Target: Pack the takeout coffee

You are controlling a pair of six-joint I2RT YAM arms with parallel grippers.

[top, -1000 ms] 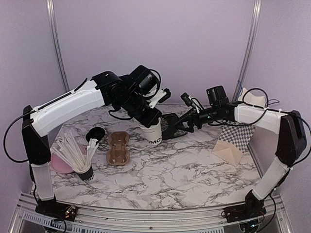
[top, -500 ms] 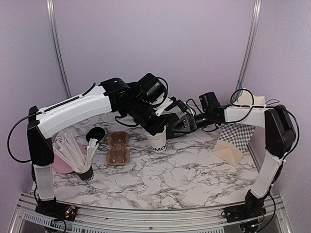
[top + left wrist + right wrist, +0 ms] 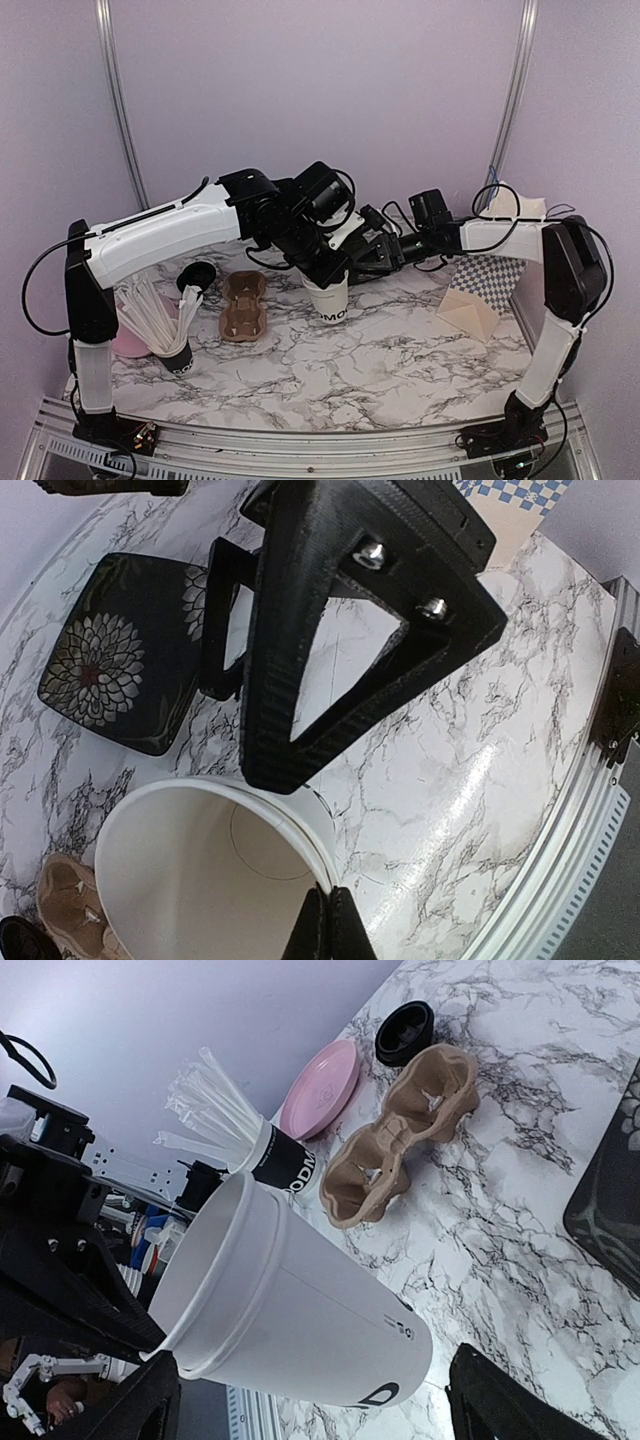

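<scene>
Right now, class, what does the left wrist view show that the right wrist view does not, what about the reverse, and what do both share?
Only the left wrist view: the white cup seen from above, showing its bare inside, and a blue-checked item at the top edge. Only the right wrist view: the pink plate and the black cup of white sticks. Both: the lidless white cup, the brown cardboard tray and the marble table.

— The white cup [image 3: 327, 297]?
— Smooth matt paper. The table [image 3: 400, 345] under it is glossy, marble-veined.
— And the tray [image 3: 243, 305], at nine o'clock from it?
— Rough, matt brown pulp card. The pink plate [image 3: 322, 1088]: glossy plastic.
</scene>
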